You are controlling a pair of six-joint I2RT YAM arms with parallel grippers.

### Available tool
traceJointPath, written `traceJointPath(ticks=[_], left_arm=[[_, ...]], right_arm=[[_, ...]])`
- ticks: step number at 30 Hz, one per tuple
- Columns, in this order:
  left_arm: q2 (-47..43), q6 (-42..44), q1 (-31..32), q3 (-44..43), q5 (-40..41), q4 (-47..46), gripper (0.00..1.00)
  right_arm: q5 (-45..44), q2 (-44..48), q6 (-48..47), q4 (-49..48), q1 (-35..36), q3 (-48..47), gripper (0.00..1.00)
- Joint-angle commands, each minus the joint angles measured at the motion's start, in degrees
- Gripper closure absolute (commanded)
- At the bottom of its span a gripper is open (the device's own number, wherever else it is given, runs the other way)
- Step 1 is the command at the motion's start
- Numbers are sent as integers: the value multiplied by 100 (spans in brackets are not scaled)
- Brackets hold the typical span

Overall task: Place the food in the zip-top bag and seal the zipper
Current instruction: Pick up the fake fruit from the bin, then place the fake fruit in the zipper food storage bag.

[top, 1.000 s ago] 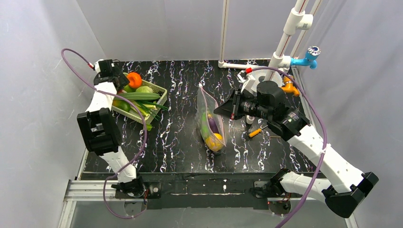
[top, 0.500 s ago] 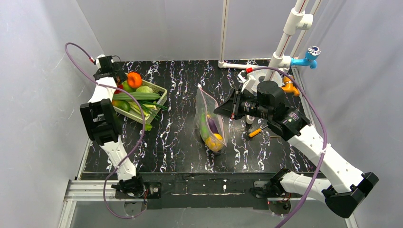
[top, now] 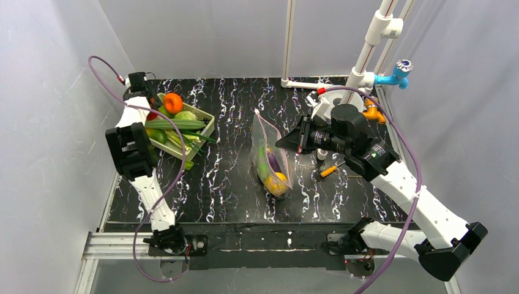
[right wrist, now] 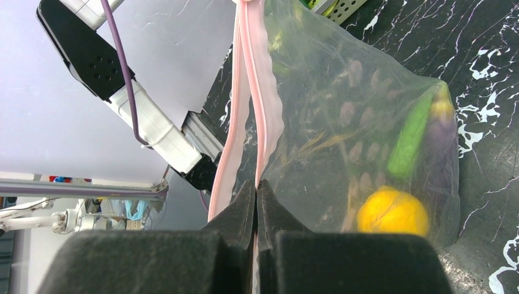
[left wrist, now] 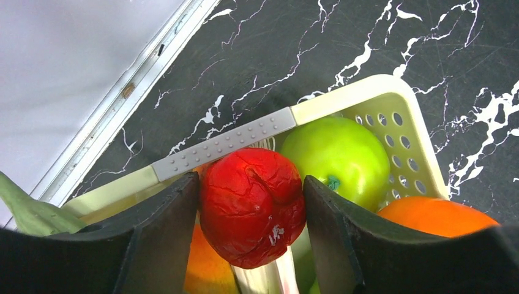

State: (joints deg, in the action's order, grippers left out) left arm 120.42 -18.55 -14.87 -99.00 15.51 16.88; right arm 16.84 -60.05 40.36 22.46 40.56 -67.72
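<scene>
Left claw: closed across a wrinkled red toy tomato, low in the pale green slatted plastic basket.
Right claw: pinched shut on the thin pink zipper strip, holding up the clear dotted zip-top bag.
Bag contents: green cucumber, purple eggplant, yellow fruit.
Deciding relation: the bag stood well to the left claw's right, at mid-table; its mouth ran diagonally and looked narrow.

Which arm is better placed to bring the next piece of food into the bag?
Left. The left tool grips the red tomato in the basket, while the right tool is busy pinching the zipper of the zip-top bag.
</scene>
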Motion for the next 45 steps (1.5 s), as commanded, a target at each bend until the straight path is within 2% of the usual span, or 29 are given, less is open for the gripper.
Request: traceJointPath(ticks=[1,8,16,18,21,25,27,29,31,32,36,39,45], left_arm=[[-306,24,-46,-168,52,314,59],[-1392,-336,-50,79,-104,490,64],[-3217,-1218,-38,1385,-979,633,66],[-3732,-1668,-16,1869,-1594,594,66],[-4366,-2002,80,2633,-3436,254,63],[-5003,-2198,697,3030,-4841,139,59],[-5726,-2491,1503,3465,-5978,-372,56],[-6643,-3092,2244,4130,-6349,-1509,56],[-7281,-3634,2779,4582,-6370,-2684,55],[-7647,-4046,3227,4832,-6282,-3663,52],[-7249,-4057,4345,4442,-6114,-4439,50],[-6910,-3655,4736,4195,-5932,-4145,51],[-6720,-2680,4963,4037,-5003,-2480,49]], right_arm=[[20,-12,47,-136,-17,-298,99],[-1,-144,66,-202,-14,-345,99],[-88,-352,62,-211,-21,-475,99],[-91,-432,61,-178,-16,-531,99],[-83,-544,65,-165,-8,-590,99],[-31,-675,104,-152,-17,-683,99],[-179,-758,76,-58,-13,-784,99],[-194,-874,18,-1,-13,-923,99],[-160,-972,6,19,-13,-1022,99],[-143,-1055,-20,60,-13,-1153,99],[-56,-1169,-33,142,-6,-1401,99],[-111,-1089,-21,162,-4,-1364,99],[-161,-970,7,150,-4,-1310,99]])
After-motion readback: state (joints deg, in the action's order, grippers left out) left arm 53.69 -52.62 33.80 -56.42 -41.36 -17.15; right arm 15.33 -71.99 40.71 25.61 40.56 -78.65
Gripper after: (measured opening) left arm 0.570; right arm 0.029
